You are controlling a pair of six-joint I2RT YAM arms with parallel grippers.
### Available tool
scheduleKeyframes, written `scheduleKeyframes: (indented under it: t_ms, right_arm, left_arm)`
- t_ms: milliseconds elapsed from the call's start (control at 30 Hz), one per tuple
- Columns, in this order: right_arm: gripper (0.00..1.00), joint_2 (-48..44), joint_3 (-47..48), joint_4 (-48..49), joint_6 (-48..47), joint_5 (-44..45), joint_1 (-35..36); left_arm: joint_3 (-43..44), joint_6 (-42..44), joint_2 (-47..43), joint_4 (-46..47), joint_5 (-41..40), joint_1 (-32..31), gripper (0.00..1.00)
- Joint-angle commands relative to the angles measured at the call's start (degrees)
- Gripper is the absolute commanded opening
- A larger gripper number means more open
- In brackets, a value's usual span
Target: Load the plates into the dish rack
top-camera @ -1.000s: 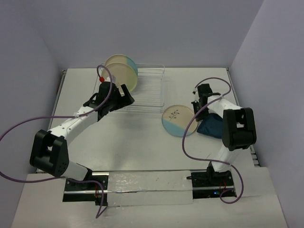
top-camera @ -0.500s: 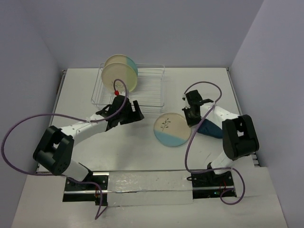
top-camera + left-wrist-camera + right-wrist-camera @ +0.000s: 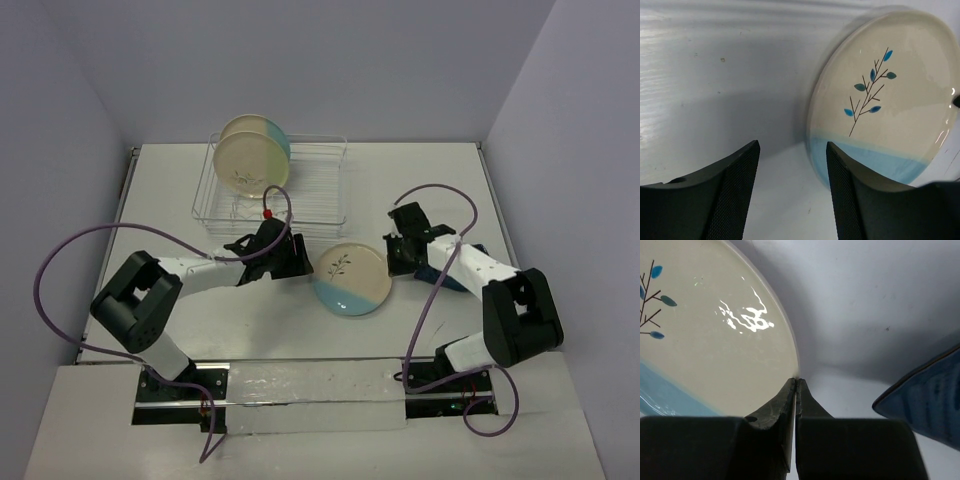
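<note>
A cream plate with a light-blue segment and sprig is on the table between my arms. It also shows in the left wrist view and the right wrist view. My right gripper is shut on its right rim. My left gripper is open and empty, just left of the plate's edge. The wire dish rack at the back holds two upright plates, a cream sprig one in front of a cream and pale green one. A dark blue plate lies under my right arm.
White walls close in the table on the left, back and right. The rack's right half holds no plates. My arms' cables loop over the table beside each arm.
</note>
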Motion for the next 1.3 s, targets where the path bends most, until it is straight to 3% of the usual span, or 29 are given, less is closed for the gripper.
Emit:
scheduleKeyframes:
  t_ms: [0,367,500,533,633,900,1267]
  right_arm:
    - [0.00,-3.61,-1.39,4.10,4.66,-1.77,0.98]
    - [0.00,-8.90,-4.59,10.72,8.46,-10.61,1.13]
    - [0.00,-10.98,-5.14,12.43,9.77,-13.20,1.22]
    - [0.00,-11.64,-5.46,13.04,10.40,-14.66,1.30]
    - [0.00,-13.36,-6.63,15.09,12.38,-18.27,1.31]
    - [0.31,-17.31,-10.22,23.22,18.67,-25.97,1.46]
    - [0.40,-15.04,-13.46,33.80,24.71,-32.18,2.36]
  left_arm:
    - [-0.63,-0.15,1.87,6.17,2.60,-0.68,0.61]
    - [1.01,1.18,7.72,8.03,4.23,-1.44,0.25]
    - [1.72,1.73,9.35,7.27,3.95,-1.71,0.03]
    - [1.59,1.87,9.59,7.47,4.12,-1.75,0.01]
    - [1.05,2.28,9.79,8.72,5.49,-1.72,0.00]
    - [-0.95,1.68,10.42,11.21,7.70,-1.80,0.00]
    - [-2.65,0.01,11.98,17.61,14.91,-1.89,0.00]
